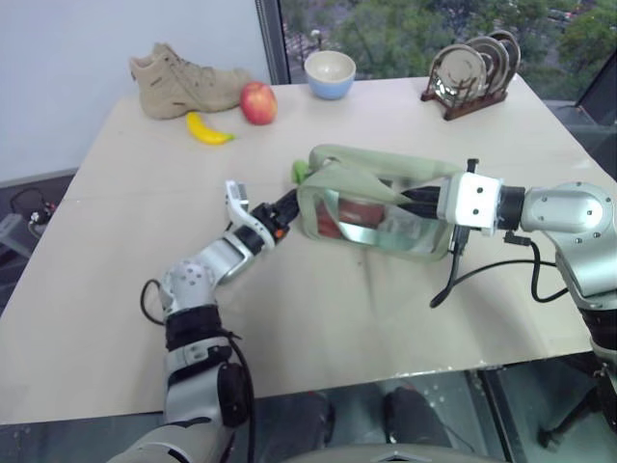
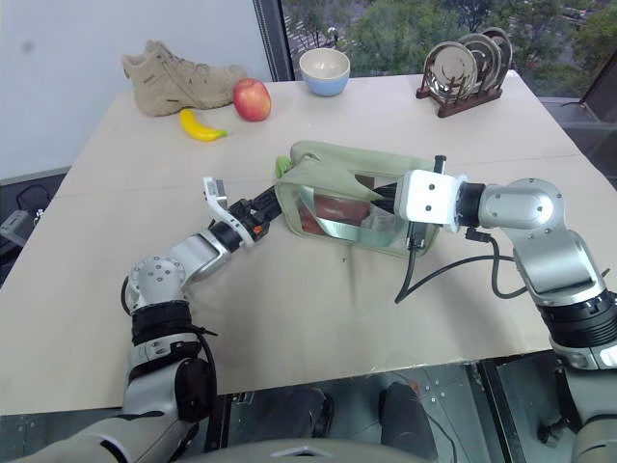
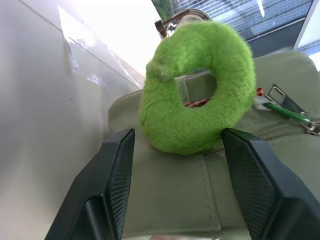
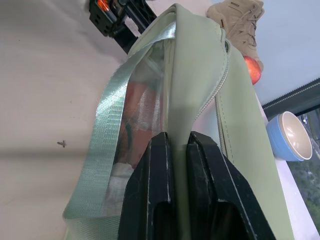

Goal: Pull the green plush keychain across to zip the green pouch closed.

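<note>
Our big table holds everything. We see the green pouch lying near the middle of it. Our right pincer is squeezed tight on one end of the green pouch. Our left pincer is at the other end, with its fingers apart on both sides of the green plush keychain; we cannot tell if they touch it. A boot, a bowl, an apple and a banana sit along the far side.
</note>
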You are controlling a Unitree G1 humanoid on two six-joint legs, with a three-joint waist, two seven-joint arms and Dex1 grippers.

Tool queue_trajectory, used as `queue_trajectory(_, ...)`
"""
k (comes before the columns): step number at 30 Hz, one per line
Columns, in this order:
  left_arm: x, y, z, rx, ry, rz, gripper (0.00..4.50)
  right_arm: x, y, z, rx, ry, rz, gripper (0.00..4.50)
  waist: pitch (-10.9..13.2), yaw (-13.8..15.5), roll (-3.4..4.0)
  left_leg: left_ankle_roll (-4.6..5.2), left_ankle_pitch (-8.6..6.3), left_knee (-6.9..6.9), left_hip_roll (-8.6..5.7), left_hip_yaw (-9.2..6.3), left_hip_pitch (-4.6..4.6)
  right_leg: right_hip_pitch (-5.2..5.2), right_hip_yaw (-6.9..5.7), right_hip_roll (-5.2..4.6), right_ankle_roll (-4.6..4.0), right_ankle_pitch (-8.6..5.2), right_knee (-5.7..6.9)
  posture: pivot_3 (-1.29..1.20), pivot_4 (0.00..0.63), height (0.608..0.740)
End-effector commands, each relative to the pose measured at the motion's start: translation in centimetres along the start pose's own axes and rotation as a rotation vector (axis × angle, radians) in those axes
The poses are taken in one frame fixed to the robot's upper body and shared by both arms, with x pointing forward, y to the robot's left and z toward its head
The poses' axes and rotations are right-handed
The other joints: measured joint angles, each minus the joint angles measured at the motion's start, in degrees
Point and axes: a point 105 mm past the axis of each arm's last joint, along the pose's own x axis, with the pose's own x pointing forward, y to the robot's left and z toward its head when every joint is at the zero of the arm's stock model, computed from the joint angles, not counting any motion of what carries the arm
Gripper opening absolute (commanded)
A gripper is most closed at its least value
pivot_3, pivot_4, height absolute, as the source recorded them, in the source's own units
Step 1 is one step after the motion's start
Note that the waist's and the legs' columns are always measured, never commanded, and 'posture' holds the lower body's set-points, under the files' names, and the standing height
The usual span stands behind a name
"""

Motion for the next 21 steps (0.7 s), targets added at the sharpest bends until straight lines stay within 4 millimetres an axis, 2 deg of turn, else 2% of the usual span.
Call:
queue_trajectory(1, 0.9, -1.2, 0.1, -0.01, -0.029, -0.045, 2.89, -0.1, -0.1, 1.0, -0.033, -0.036, -0.009, 0.0, 0.0, 0.0, -0.02, 0.0, 0.0, 0.0, 0.0, 0.0, 0.0, 0.0, 0.0, 0.0, 0.0, 0.0, 0.0, 0.0, 0.15, 0.74)
queue_trajectory(3, 1.0, -1.2, 0.2, 0.003, -0.051, -0.04, 2.89, 0.0, 0.0, 1.0, -0.031, -0.036, -0.007, 0.0, 0.0, 0.0, -0.03, 0.0, 0.0, 0.01, 0.0, 0.01, 0.0, 0.01, 0.0, -0.01, 0.0, 0.0, 0.01, 0.0, 0.15, 0.74)
queue_trajectory(6, 1.0, -1.4, 1.0, 0.014, -0.112, -0.051, 2.1, 0.1, 0.1, 0.9, -0.029, -0.036, -0.007, 0.0, 0.0, 0.0, -0.03, 0.0, 0.0, 0.02, 0.0, 0.01, 0.01, 0.0, 0.02, 0.0, 0.0, 0.0, 0.03, 0.0, 0.15, 0.74)
queue_trajectory(9, 0.8, -1.7, 1.5, 0.048, -0.15, -0.062, 0.8, 0.1, 0.1, 0.8, -0.026, -0.036, -0.006, 0.0, 0.0, 0.0, -0.04, 0.0, 0.0, 0.02, 0.01, 0.02, 0.01, 0.0, 0.02, 0.0, 0.0, 0.0, 0.03, 0.0, 0.15, 0.74)
queue_trajectory(10, 0.6, -2.0, 1.9, 0.087, -0.168, -0.072, 0.14, 0.1, 0.1, 0.8, -0.024, -0.035, -0.007, 0.0, 0.0, -0.1, -0.04, 0.0, 0.0, 0.02, 0.01, 0.03, 0.01, 0.0, 0.03, 0.0, 0.0, 0.0, 0.03, 0.0, 0.15, 0.74)
queue_trajectory(15, -0.2, -4.2, 3.2, 0.323, -0.225, -0.145, 0.06, 0.0, 0.1, 0.7, -0.02, -0.031, -0.007, 0.0, 0.0, -0.1, -0.05, 0.0, 0.0, 0.0, 0.02, 0.05, 0.01, -0.01, 0.04, 0.01, 0.0, 0.0, 0.02, 0.0, 0.15, 0.74)
queue_trajectory(21, 0.3, -6.1, 3.9, 0.514, -0.244, -0.185, 0.06, 0.2, 0.0, 0.6, -0.016, -0.035, -0.011, 0.0, 0.0, 0.0, -0.06, 0.0, 0.0, 0.01, 0.02, 0.05, 0.03, 0.01, 0.03, 0.01, 0.0, 0.0, 0.03, 0.0, 0.15, 0.74)
